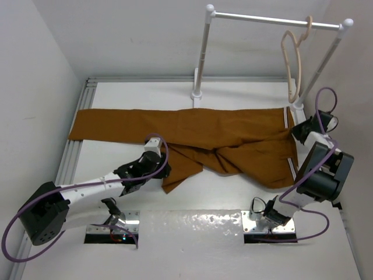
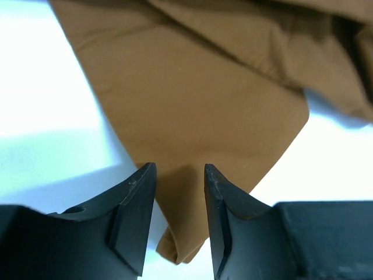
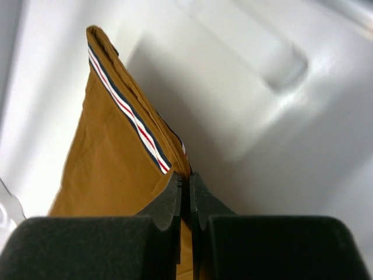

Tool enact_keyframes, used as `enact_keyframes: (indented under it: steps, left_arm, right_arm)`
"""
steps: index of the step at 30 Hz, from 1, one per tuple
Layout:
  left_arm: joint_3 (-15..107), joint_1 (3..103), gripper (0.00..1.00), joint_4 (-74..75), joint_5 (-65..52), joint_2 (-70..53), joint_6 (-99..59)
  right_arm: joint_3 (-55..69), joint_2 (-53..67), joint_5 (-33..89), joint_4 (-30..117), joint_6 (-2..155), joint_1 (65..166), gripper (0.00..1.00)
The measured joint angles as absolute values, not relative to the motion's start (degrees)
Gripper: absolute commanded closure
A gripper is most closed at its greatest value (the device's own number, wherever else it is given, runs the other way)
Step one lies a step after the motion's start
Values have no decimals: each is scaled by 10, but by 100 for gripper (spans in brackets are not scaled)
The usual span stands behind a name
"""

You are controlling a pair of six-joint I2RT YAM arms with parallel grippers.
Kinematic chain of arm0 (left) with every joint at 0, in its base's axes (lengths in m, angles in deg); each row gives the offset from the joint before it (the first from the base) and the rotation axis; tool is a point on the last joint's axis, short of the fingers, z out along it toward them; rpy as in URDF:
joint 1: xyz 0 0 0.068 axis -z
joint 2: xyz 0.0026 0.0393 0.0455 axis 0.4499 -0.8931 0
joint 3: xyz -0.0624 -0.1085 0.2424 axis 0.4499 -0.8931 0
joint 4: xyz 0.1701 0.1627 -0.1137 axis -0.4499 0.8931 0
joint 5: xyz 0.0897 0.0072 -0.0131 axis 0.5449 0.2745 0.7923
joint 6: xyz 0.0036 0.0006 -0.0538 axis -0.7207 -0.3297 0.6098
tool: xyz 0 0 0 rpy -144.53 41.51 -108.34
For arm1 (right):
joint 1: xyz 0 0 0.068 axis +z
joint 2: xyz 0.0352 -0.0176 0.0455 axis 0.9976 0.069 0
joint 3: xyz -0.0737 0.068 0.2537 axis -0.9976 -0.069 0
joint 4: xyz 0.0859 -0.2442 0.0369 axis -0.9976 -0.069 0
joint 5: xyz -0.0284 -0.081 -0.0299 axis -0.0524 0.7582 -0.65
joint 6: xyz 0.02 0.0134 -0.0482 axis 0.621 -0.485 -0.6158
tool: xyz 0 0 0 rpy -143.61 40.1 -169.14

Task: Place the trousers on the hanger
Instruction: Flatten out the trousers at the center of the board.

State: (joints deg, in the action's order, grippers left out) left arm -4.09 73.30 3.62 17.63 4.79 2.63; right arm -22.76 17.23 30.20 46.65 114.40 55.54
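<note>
The rust-brown trousers (image 1: pixel 192 131) lie spread across the table, one leg folded into a bunch near the middle. My left gripper (image 1: pixel 165 171) is open, its jaws above a folded corner of the cloth (image 2: pixel 192 116) with nothing between the fingertips (image 2: pixel 143 181). My right gripper (image 1: pixel 296 133) is shut on the trousers' striped edge (image 3: pixel 131 114) at the right end; cloth shows between its closed pads (image 3: pixel 172 192). The pale beige hanger (image 1: pixel 293 64) hangs by its hook from the rail at the back right, apart from both grippers.
The white clothes rail (image 1: pixel 274 20) stands at the back, its left post foot (image 1: pixel 197 93) just behind the trousers and its right post near my right gripper. White walls close in on the left and right. Bare tabletop (image 1: pixel 192 233) lies between the arm bases.
</note>
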Motion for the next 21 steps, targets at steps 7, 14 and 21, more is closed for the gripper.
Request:
enact_keyframes:
  steps: [7, 14, 21]
  left_arm:
    - [-43, 741, 59, 90, 170, 76, 36]
    - [-45, 741, 52, 161, 183, 120, 74]
    - [-68, 746, 54, 191, 149, 120, 93]
  right_arm:
    - [-143, 210, 332, 470, 1129, 555, 93]
    - [-169, 196, 365, 483, 1168, 554, 22]
    - [-297, 39, 373, 527, 1221, 596, 23]
